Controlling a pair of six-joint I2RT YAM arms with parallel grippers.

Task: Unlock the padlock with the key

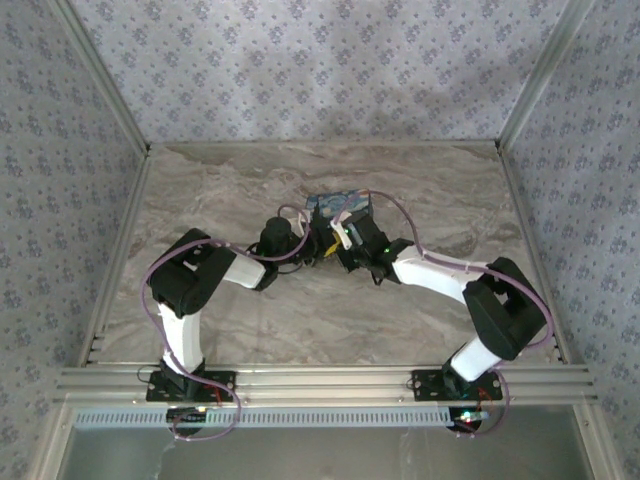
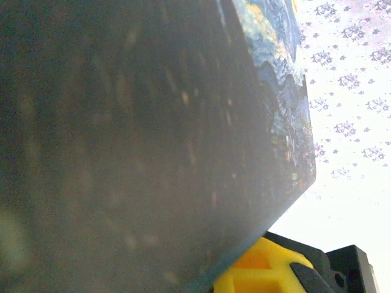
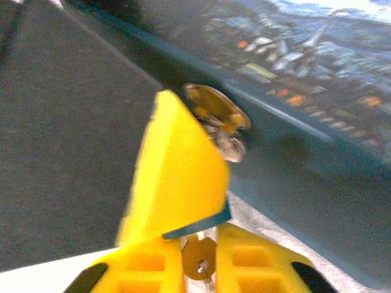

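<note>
The box (image 2: 153,134) blurs against my left lens; my left fingers (image 2: 263,271) are cut by the lower edge. The padlock (image 3: 217,116) is smeared; the key (image 3: 198,261) is mostly hidden between my right fingers (image 3: 177,183).

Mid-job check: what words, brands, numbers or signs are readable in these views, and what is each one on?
No text is readable in any view.
box: printed picture on its face, no lettering made out.
brass metal piece, possibly the padlock: too blurred to read any brand or number.
key: head blurred, no legible stamp.
wallpaper: repeated floral motif, no words.
</note>
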